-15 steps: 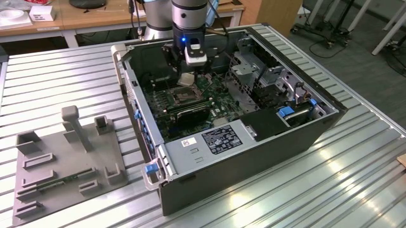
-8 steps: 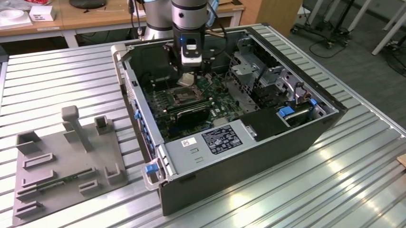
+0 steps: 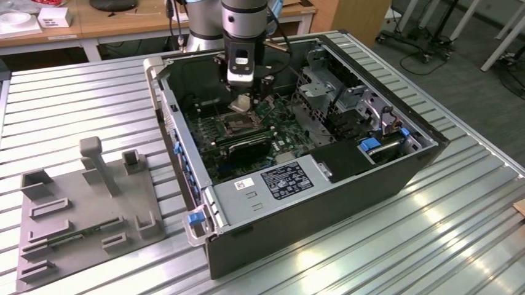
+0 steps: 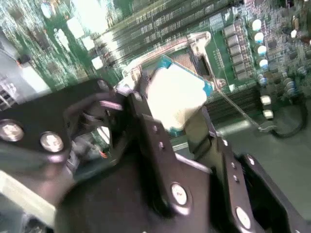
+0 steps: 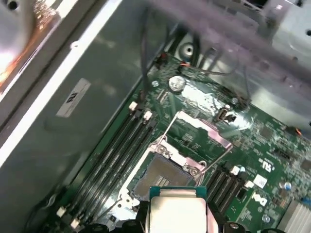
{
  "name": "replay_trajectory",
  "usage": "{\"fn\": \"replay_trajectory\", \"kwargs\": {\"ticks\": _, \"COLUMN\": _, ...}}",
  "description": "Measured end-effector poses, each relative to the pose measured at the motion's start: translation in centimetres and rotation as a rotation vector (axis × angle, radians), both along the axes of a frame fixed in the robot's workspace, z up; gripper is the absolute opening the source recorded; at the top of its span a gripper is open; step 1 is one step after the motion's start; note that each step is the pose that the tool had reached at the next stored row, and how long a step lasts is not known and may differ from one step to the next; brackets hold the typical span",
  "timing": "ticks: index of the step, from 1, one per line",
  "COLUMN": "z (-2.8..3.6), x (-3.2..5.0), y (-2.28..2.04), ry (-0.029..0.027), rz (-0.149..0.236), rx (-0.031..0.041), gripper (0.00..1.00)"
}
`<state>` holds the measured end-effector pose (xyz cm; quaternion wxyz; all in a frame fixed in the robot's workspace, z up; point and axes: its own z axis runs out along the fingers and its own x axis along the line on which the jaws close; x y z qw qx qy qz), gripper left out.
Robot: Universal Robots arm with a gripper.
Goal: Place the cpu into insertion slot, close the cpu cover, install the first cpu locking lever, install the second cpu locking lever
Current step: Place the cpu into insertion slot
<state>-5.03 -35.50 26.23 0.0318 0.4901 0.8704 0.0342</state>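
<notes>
My gripper (image 3: 240, 104) hangs inside the open computer case (image 3: 394, 178), shut on the cpu (image 3: 240, 102), a pale square chip. In both wrist views the cpu (image 4: 175, 97) (image 5: 177, 213) sits between the black fingers (image 4: 153, 141), a little above and to one side of the insertion slot (image 5: 163, 175). The insertion slot (image 3: 233, 126) is a dark square in the green motherboard and is bare. Beyond the slot, the silvery cpu cover (image 5: 201, 127) stands swung open. Two thin wire locking levers (image 5: 168, 127) (image 5: 219, 156) are raised at either side of it.
Long black memory slots (image 5: 114, 155) run beside the socket. The case's grey wall (image 5: 63, 131), metal drive cage (image 3: 328, 92) and cables (image 5: 146, 53) crowd the gripper. On the exterior view's left, a grey fixture plate (image 3: 82, 215) lies on the ribbed metal table (image 3: 459, 233).
</notes>
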Motion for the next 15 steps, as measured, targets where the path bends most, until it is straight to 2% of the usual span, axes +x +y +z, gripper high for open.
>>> {"fn": "replay_trajectory", "kwargs": {"ticks": 2, "z": 0.00, "x": 0.00, "y": 0.00, "ry": 0.0001, "rz": -0.031, "rx": -0.0002, "gripper": 0.54}}
{"fn": "replay_trajectory", "kwargs": {"ticks": 7, "z": -0.01, "x": 0.00, "y": 0.00, "ry": 0.0009, "rz": -0.034, "rx": -0.0001, "gripper": 0.54}}
{"fn": "replay_trajectory", "kwargs": {"ticks": 8, "z": -0.03, "x": 0.04, "y": 0.01, "ry": 0.0098, "rz": -0.034, "rx": -0.0001, "gripper": 0.54}}
{"fn": "replay_trajectory", "kwargs": {"ticks": 9, "z": -0.04, "x": 0.07, "y": 0.01, "ry": 0.0224, "rz": -0.034, "rx": -0.0004, "gripper": 0.54}}
{"fn": "replay_trajectory", "kwargs": {"ticks": 10, "z": -0.04, "x": 0.08, "y": 0.00, "ry": 0.0320, "rz": -0.033, "rx": -0.0007, "gripper": 0.54}}
{"fn": "replay_trajectory", "kwargs": {"ticks": 11, "z": -0.04, "x": 0.08, "y": 0.00, "ry": 0.0363, "rz": -0.034, "rx": -0.0009, "gripper": 0.54}}
{"fn": "replay_trajectory", "kwargs": {"ticks": 15, "z": -0.05, "x": 0.08, "y": 0.00, "ry": 0.0364, "rz": -0.034, "rx": -0.0007, "gripper": 0.54}}
